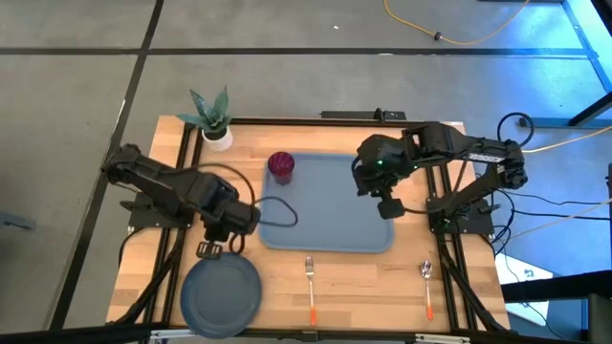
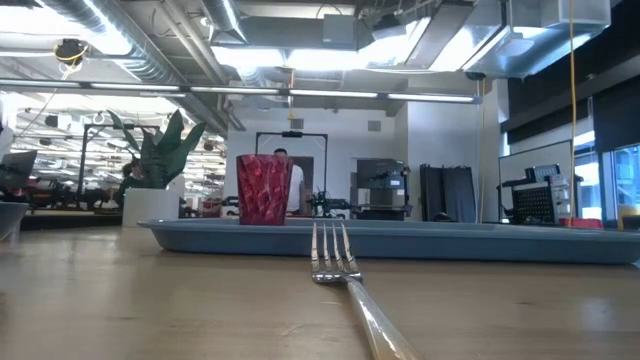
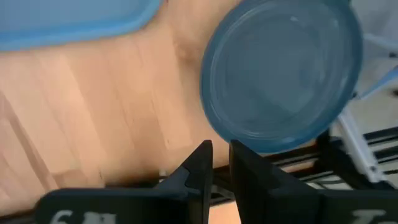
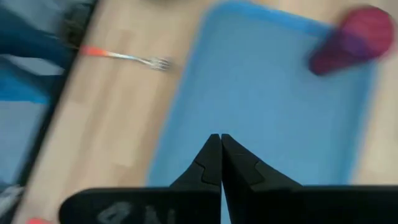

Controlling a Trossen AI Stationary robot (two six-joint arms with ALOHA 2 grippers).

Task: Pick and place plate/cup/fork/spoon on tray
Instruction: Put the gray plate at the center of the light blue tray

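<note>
The left arm reaches in from its side, bent at the elbow, wrist turned downward. The left gripper (image 1: 210, 249) hangs well above the table with a narrow slit between its two dark fingers (image 3: 200, 163), gripping nothing. The right arm stretches in from the opposite side, its right gripper (image 1: 387, 205) pointing down, fingers (image 4: 212, 155) pressed together, empty.

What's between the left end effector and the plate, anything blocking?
Nothing visible. The left end effector is moving well above the plate's level, only bare table between. The tray is beside it, off that line.
</note>
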